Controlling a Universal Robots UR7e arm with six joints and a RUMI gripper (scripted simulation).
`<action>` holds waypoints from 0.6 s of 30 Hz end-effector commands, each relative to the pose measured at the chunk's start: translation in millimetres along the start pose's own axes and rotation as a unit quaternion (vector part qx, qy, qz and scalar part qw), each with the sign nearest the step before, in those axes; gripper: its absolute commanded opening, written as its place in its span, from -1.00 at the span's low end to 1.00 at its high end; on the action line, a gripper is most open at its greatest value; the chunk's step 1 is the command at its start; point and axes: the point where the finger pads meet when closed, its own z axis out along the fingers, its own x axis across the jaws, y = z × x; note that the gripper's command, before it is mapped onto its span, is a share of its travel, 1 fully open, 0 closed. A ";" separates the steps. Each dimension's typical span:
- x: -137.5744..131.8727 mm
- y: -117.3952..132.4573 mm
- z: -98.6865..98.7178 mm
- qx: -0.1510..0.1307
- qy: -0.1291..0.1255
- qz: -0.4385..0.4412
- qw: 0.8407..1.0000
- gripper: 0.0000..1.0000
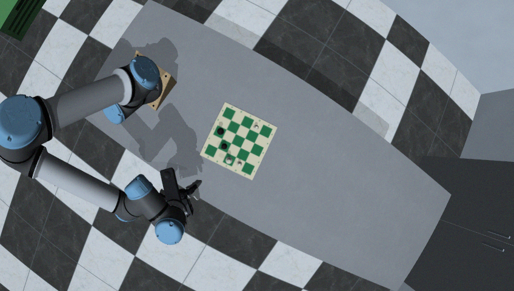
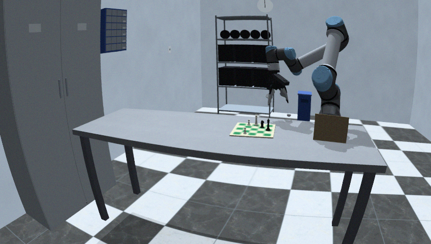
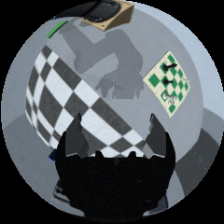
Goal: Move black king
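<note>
Five pieces stand on the chessboard (image 1: 267, 143); claw (image 2: 277, 96) open, empty

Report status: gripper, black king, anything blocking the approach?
Two-jaw gripper open, empty, high above the table's far edge. Black pieces upright on the green-and-cream chessboard; king untouched. White pieces stand close by.

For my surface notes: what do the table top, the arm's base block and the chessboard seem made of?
Table top: matte grey, laminate or painted metal, unclear. Base block: wood, by its tan-brown colour. Chessboard: flat, matte, cream and green; material unclear.
</note>
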 end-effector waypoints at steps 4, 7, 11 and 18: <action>11.8 -1.2 -1.7 0.015 0.016 0.091 0.996 1.00; 18.0 -1.6 -2.9 0.024 0.024 0.139 0.990 1.00; 26.8 -1.8 -5.0 0.037 0.035 0.206 0.977 1.00; 40.7 -1.5 -9.2 0.062 0.048 0.313 0.947 1.00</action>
